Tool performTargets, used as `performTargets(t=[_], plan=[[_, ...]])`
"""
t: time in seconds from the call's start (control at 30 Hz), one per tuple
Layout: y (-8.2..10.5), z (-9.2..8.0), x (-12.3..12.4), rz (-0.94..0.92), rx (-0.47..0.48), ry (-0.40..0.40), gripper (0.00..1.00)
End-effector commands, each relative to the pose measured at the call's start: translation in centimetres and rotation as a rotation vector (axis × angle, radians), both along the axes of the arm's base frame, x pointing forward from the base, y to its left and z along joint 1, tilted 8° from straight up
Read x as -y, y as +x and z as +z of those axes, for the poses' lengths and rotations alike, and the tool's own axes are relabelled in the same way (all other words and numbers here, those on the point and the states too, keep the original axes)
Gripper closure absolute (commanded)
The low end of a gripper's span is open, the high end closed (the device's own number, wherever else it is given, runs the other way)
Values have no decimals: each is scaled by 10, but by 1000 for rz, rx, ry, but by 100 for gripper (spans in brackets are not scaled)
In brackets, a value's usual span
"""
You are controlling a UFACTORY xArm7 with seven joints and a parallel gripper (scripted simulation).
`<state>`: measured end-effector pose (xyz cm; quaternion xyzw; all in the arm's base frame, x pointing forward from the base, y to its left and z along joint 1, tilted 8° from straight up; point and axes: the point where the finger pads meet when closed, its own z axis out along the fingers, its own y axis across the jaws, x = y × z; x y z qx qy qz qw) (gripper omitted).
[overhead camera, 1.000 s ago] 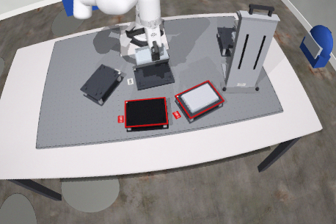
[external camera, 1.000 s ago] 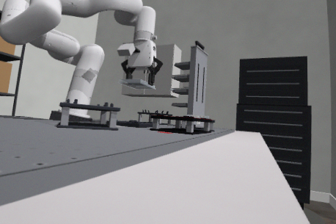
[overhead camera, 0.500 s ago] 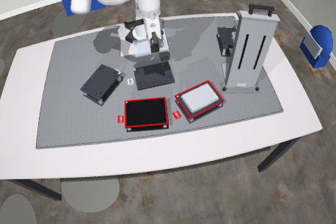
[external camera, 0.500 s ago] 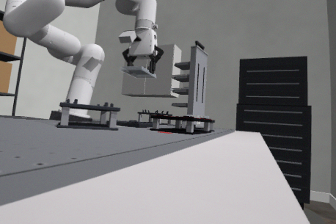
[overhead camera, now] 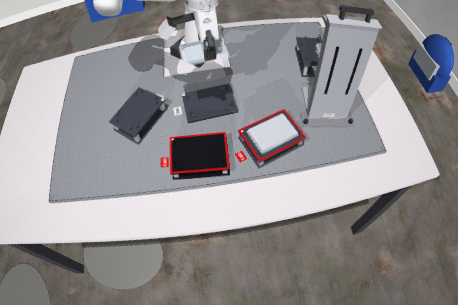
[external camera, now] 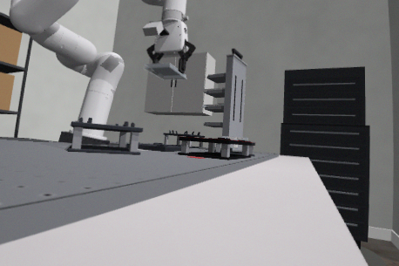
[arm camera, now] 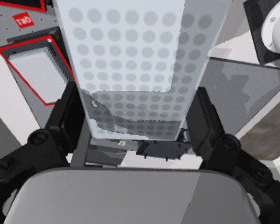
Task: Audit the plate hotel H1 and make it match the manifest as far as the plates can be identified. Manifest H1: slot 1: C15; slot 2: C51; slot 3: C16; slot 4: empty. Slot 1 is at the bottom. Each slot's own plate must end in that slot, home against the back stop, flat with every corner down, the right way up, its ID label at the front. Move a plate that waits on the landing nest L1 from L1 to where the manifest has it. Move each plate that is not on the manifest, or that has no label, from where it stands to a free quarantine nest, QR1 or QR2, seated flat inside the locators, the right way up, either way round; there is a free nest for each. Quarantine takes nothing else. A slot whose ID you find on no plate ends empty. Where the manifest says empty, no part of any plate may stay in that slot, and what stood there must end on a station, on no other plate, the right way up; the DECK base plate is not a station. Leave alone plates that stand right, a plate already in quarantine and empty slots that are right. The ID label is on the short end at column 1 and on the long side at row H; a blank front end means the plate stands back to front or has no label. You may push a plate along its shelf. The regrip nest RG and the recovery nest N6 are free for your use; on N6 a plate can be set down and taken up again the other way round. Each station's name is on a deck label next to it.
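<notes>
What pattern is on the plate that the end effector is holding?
Rows of grey round wells on a pale, translucent plate, clearest in the wrist view.

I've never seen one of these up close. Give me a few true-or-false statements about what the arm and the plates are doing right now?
1. The hand holds a pale plate in the air. True.
2. Both red nests are occupied. False: the left red nest looks bare; only the right nest holds a white plate.
3. The tower lies on its side. False: it stands upright.
4. The held plate shows rows of round wells. True.
</notes>
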<state>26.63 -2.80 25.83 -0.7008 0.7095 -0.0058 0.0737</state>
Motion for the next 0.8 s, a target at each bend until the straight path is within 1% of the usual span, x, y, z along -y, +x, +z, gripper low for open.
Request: performTargets(t=[0.0, 0.37, 0.43, 0.77], plan=[[-1, 13, 2, -2, 2, 0, 100], [-5, 50, 5, -2, 2, 0, 100], [-5, 50, 5, -2, 2, 0, 100], [-9, 83, 8, -1, 2, 0, 100]])
